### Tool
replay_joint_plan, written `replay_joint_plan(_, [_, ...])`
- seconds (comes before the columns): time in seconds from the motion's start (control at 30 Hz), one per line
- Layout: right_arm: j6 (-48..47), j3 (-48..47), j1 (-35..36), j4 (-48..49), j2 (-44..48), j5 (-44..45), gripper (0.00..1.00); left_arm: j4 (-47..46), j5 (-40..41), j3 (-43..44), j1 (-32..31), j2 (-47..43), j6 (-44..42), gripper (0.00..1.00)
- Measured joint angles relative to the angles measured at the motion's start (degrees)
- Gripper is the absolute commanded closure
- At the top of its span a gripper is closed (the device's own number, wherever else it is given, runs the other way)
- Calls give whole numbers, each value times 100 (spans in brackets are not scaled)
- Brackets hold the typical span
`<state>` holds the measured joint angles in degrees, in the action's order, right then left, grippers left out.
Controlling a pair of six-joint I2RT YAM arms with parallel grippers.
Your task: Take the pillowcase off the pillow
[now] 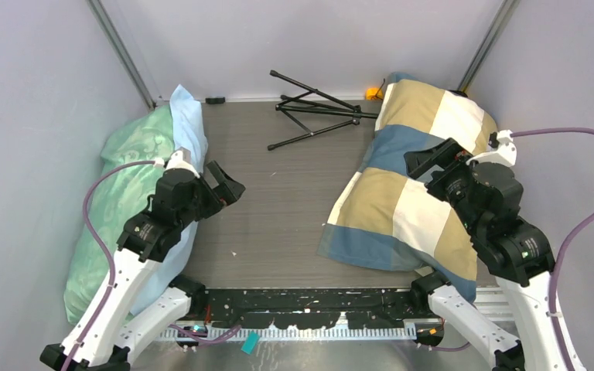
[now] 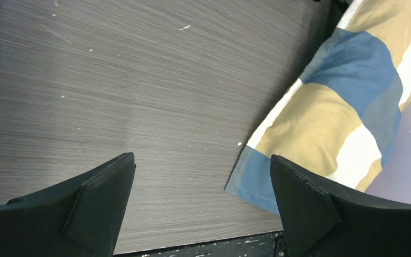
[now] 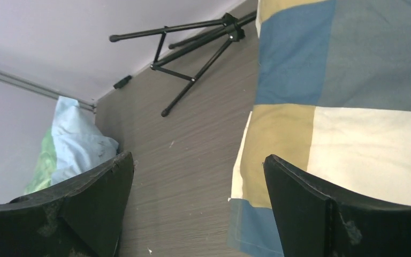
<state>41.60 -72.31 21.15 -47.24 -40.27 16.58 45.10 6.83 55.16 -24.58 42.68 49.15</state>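
Observation:
The pillowcase, in blocks of blue, tan and cream-white, lies plump along the right side of the table, from the back corner to the front edge. It also shows in the left wrist view and the right wrist view. The pillow is hidden inside it. My left gripper is open and empty above the bare wood, well left of the pillowcase. My right gripper is open and empty, hovering over the pillowcase's middle. In both wrist views the jaws stand wide apart with nothing between them.
A mint-green patterned pillow with light blue cloth lies along the left wall. A black folded tripod lies at the back centre. Grey walls close in three sides. A black rail runs along the front edge.

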Motion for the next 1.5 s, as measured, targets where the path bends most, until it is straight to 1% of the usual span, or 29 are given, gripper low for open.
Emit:
replay_joint_plan(0.13, [94,7,0,-256,-227,94,4,-264,-313,-153,0,-31,-31,0])
replay_joint_plan(0.23, [55,7,0,-372,-354,111,4,-538,-708,-337,2,20,-153,1])
replay_joint_plan(0.3, [26,44,0,-413,-350,101,4,-835,-1067,-472,0,125,-214,4])
replay_joint_plan(0.37, [-11,225,0,-356,-264,50,5,-1241,-1364,-649,-33,280,-214,4])
replay_joint_plan(0.47, [-74,442,0,-505,-249,-103,4,-1685,-1495,-822,-302,638,-201,3])
replay_joint_plan(0.53, [-98,431,-2,-555,-400,-162,5,-1945,-1412,-826,-697,960,-251,1])
replay_joint_plan(0.63, [-131,428,-7,-654,-780,-122,4,-2393,-1239,-769,-1421,1606,-422,0])
replay_joint_plan(0.77, [-212,501,-155,-807,-1082,31,5,-2966,-1137,-525,-2022,2608,-678,0])
replay_joint_plan(0.9, [-254,557,-560,-925,-1021,94,5,-3569,-1154,-160,-2297,3582,-885,0])
replay_joint_plan(1.03, [-284,767,-938,-1003,-769,149,4,-4118,-1226,573,-2490,4782,-1029,0])
replay_joint_plan(1.1, [-317,772,-994,-1045,-638,203,4,-4339,-1305,1047,-2562,5423,-1064,0])
replay_joint_plan(1.2, [-398,772,-1003,-1049,-348,310,4,-4586,-1397,1510,-2669,6133,-1064,0])
replay_joint_plan(1.27, [-424,772,-1003,-1058,-212,389,4,-4697,-1486,1733,-2745,6520,-1056,2])
replay_joint_plan(1.33, [-437,772,-1003,-1078,-90,446,5,-4734,-1587,1910,-2802,6808,-1027,9])
replay_joint_plan(1.37, [-437,772,-1003,-1078,-52,470,4,-4747,-1648,2028,-2833,6961,-1001,17])
replay_joint_plan(1.4, [-437,772,-1005,-1080,-42,481,5,-4782,-1707,2118,-2852,7082,-949,29])
replay_joint_plan(1.47, [-435,817,-1008,-1043,-42,476,5,-4865,-1821,2251,-2887,7270,-848,65])
replay_joint_plan(1.5, [-435,866,-1008,-1025,-46,468,4,-4922,-1878,2299,-2894,7346,-780,85])
